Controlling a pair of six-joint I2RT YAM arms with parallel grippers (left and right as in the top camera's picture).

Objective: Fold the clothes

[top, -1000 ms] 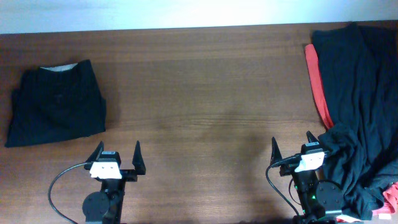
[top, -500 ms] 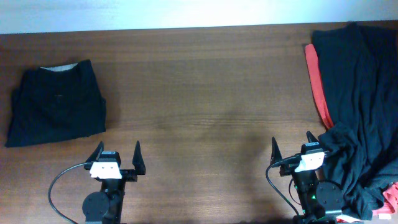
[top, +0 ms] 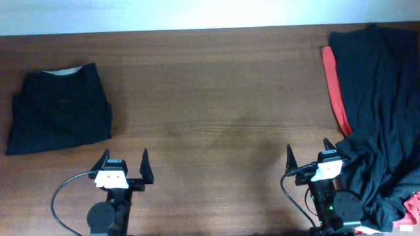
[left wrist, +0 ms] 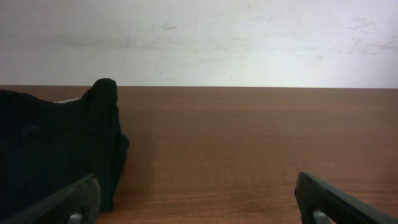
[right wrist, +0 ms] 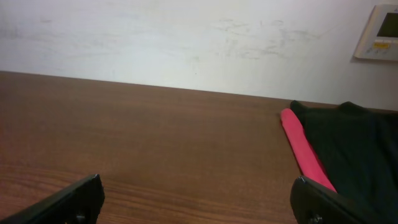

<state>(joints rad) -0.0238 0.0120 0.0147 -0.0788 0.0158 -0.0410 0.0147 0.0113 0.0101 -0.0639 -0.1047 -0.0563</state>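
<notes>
Brown wooden tabletop (top: 216, 85) is seen from overhead. A folded black garment (top: 60, 108) is laid at 9 o'clock. An unfolded black heap of clothes (top: 380, 98) is piled at 3 o'clock, and a red shirt (top: 333, 88) is exposed along its 9 o'clock edge. The left gripper (top: 125, 160) is parked at 7 o'clock. The right gripper (top: 308, 154) is parked at 5 o'clock, just beside the heap. Both are spread wide, and nothing is grasped.

Brown wooden table (top: 216, 111), scuffed white wall (left wrist: 249, 43) behind; wall panel (right wrist: 377, 32) at right
</notes>
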